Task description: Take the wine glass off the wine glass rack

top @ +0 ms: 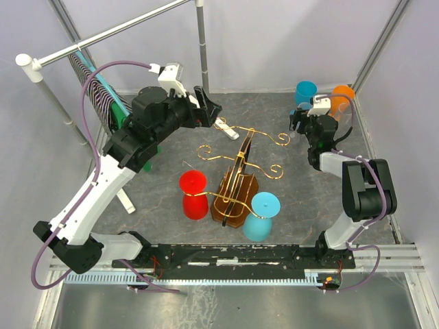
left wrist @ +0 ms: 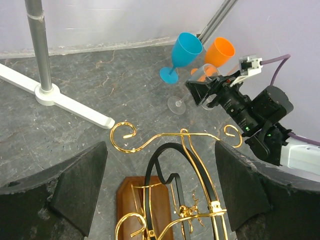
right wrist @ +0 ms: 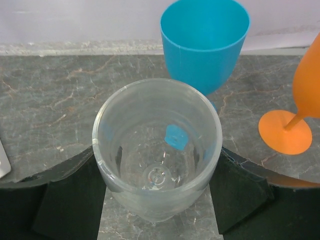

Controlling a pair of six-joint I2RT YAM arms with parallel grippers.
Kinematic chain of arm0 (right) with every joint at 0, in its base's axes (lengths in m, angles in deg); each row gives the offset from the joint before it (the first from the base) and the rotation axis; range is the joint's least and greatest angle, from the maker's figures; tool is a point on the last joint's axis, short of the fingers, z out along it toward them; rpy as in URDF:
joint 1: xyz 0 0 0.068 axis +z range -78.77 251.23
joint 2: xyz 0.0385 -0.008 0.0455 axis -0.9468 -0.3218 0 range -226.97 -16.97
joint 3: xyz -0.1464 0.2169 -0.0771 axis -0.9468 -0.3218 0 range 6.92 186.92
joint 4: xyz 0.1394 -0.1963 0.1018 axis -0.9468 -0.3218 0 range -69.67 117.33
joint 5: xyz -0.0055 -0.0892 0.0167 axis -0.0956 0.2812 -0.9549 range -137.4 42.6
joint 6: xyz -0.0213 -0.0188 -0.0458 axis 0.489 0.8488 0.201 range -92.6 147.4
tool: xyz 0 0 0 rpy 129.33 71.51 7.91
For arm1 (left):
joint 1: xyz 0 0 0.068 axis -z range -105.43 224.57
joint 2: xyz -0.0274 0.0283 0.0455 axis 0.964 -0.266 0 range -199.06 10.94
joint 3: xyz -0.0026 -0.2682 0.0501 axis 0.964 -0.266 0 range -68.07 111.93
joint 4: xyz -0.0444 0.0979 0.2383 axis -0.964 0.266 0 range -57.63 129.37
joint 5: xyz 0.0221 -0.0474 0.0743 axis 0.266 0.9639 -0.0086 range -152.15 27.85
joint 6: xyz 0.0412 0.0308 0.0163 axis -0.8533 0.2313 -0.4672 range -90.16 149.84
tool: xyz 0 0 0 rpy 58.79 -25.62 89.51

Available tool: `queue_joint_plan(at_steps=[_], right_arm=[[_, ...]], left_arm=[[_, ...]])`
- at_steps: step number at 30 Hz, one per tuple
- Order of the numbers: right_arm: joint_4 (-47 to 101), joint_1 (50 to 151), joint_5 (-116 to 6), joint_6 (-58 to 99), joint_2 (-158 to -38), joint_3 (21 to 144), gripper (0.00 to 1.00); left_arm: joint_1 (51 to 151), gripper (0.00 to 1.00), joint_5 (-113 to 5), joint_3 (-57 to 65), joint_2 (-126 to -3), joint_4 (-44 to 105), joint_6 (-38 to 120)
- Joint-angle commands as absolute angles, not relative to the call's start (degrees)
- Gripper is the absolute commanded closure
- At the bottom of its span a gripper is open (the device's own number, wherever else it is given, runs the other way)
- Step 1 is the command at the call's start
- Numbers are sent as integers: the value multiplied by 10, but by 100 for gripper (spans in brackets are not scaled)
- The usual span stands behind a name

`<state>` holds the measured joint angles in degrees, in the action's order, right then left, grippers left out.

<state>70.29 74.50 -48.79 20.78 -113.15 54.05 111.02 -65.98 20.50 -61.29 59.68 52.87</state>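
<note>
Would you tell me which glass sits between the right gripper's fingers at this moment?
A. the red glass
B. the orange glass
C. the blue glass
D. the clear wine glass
D: in the right wrist view the clear wine glass sits between the right gripper fingers, with the blue glass and orange glass standing apart beyond it.

Top camera looks down; left wrist, nearer, shares the wine glass rack.
</note>
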Motion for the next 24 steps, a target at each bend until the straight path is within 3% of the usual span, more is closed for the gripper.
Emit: queue_joint_plan(at_steps=[1,6,15,24], right_arm=[[763,743,-478,233,-1144,539,40],[770,743,-477,237,-1153,531,39],[782,743,-475,238,-1153,519,25],[741,744,-482,231,-1073,505,12]], left_arm=[[1109,6,-648,201,-612,555,512],[1109,6,-650,197,-611,554,510],[1109,5,-652,189,-608,553,509],[1109,5,-659,171,-592,553,508]])
